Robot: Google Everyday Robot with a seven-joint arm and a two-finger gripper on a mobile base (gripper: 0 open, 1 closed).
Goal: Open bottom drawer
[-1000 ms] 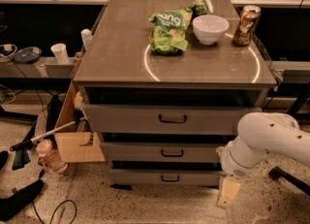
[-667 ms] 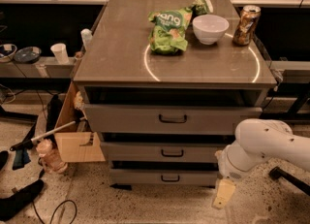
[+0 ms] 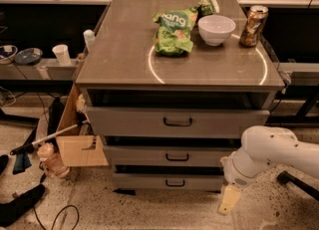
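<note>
The bottom drawer [image 3: 149, 181] is the narrowest grey front of three, low in the cabinet, with a small black bar handle [image 3: 175, 183]. It looks shut or nearly shut, with a dark gap above it. My gripper [image 3: 228, 200] hangs from the white arm [image 3: 271, 152] at the lower right, just right of the drawer's right end and near the floor. It touches nothing.
The middle drawer [image 3: 164, 155] and top drawer [image 3: 174, 121] sit above. On the cabinet top are a green chip bag [image 3: 173, 31], a white bowl [image 3: 216, 29] and a can [image 3: 253, 19]. A cardboard box [image 3: 79, 147] stands at the left; cables and a bottle [image 3: 49, 159] lie on the floor.
The arm and gripper have moved slightly left and down, closer to the bottom drawer's right end. The drawers have not moved.
</note>
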